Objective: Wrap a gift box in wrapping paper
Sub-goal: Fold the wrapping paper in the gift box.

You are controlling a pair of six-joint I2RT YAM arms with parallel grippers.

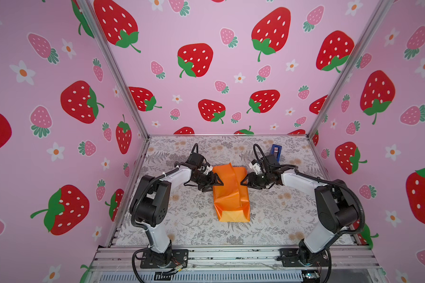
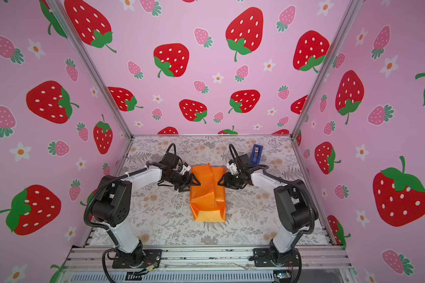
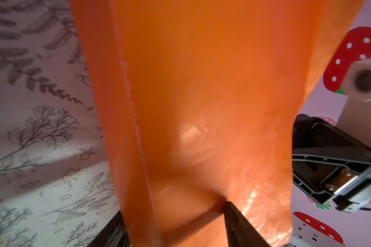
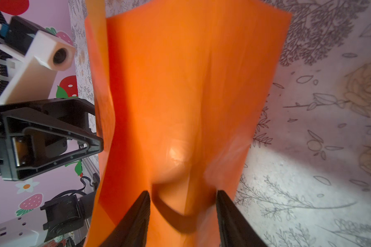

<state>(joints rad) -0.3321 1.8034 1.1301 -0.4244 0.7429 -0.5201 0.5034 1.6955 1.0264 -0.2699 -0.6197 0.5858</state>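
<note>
Just nearer than both grippers, the wrapping paper point(image 1: 231, 196) lies as a folded orange bundle, its far end between the left gripper point(image 1: 219, 182), jaws spread wide, and the right gripper point(image 1: 243, 181), jaws apart but grip unclear, with a blue tape dispenser point(image 1: 276, 150) beyond.

Bright, even overhead light; top views bow at the edges. Wrist views are motion-blurred, with glare on the wrapping paper point(image 3: 193, 130) and shadow across the table point(image 3: 41, 132).
</note>
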